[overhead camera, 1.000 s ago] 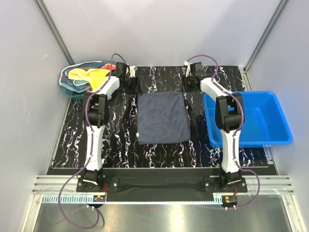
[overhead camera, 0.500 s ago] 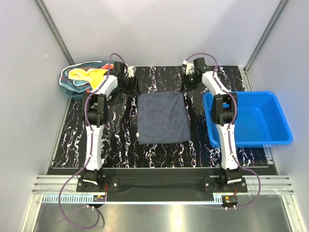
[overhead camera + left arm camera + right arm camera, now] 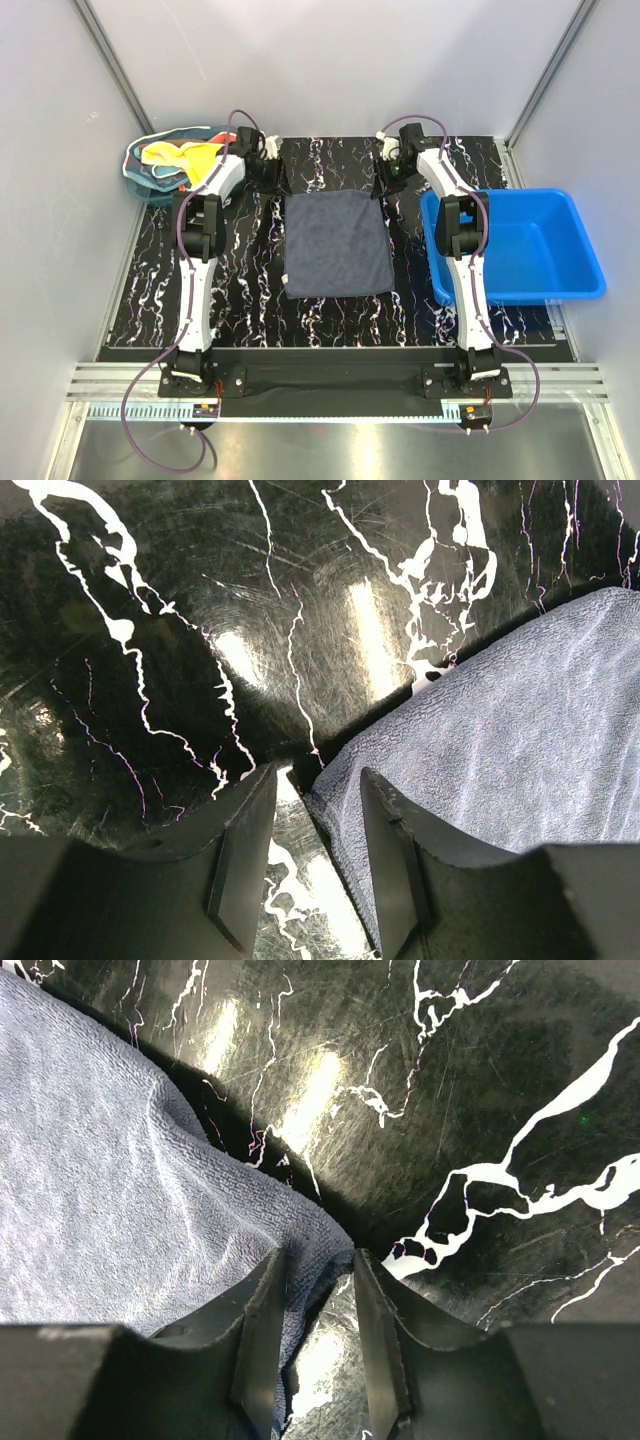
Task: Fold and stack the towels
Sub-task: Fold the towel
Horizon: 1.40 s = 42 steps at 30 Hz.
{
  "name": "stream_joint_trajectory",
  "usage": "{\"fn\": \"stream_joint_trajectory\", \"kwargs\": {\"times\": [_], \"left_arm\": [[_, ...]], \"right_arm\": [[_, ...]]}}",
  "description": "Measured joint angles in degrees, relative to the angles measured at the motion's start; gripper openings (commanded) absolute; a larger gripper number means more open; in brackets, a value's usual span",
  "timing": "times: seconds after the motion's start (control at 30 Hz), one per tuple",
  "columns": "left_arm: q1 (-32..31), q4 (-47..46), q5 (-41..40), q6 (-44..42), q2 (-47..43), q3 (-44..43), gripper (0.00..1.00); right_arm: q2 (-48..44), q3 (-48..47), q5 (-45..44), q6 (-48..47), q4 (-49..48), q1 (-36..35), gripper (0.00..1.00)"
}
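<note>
Two arms are bolted at the near edge of the table (image 3: 250, 290), both reaching toward the far side. One dark grey-blue towel (image 3: 337, 243) lies spread flat in the middle of the table between them.

The left fingers (image 3: 243, 855) are down at its far left corner. They're clearly apart, with the tip of the corner poking into the gap close to one finger, and nothing's pinched.

The right fingers (image 3: 262, 1340) sit at the far right corner. They're set narrower, but bare table shows between them. The corner is rucked up a bit and runs into that gap, and it doesn't look clamped to me.

Off to the right, a blue bin (image 3: 535, 245) sits just beside the right arm. Way back on the left, a teal basket (image 3: 131, 168) holds a crumpled heap with a yellow towel (image 3: 163, 153) on top.
</note>
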State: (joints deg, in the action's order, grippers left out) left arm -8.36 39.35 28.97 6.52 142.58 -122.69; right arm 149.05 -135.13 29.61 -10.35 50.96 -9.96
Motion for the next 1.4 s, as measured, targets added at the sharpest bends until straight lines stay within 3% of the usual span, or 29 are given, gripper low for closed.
{"fn": "stream_joint_trajectory", "kwargs": {"times": [0.27,0.37,0.43,0.53,0.87,1.2,1.4], "left_arm": [[-0.52,0.66,-0.11,-0.04,0.22,-0.35,0.36],[-0.63,1.11,-0.13,0.07,0.48,-0.59,0.2],[-0.81,1.38,-0.11,0.15,0.9,-0.96,0.01],[-0.92,1.62,0.07,-0.11,1.07,-1.2,0.0],[-1.03,0.92,-2.97,2.01,-2.34,-5.2,0.0],[-1.07,-8.83,-6.97,0.94,-29.77,-0.24,0.0],[-1.14,-13.14,-6.36,0.09,-42.07,11.08,0.0]], "right_arm": [[0.17,-0.2,-0.2,-0.39,0.44,0.0,0.32],[0.17,-0.2,-0.48,-0.55,0.72,0.0,0.24],[0.17,-0.2,-0.63,-0.66,0.83,0.0,0.1],[0.17,-0.2,-1.22,-0.68,0.79,0.0,0.0],[-4.94,-3.13,-10.58,2.93,-3.54,-0.07,0.0],[-33.92,7.98,-13.86,5.22,-21.99,-0.39,0.0],[-47.39,25.0,-12.87,4.92,-28.76,-1.77,0.0]]}}
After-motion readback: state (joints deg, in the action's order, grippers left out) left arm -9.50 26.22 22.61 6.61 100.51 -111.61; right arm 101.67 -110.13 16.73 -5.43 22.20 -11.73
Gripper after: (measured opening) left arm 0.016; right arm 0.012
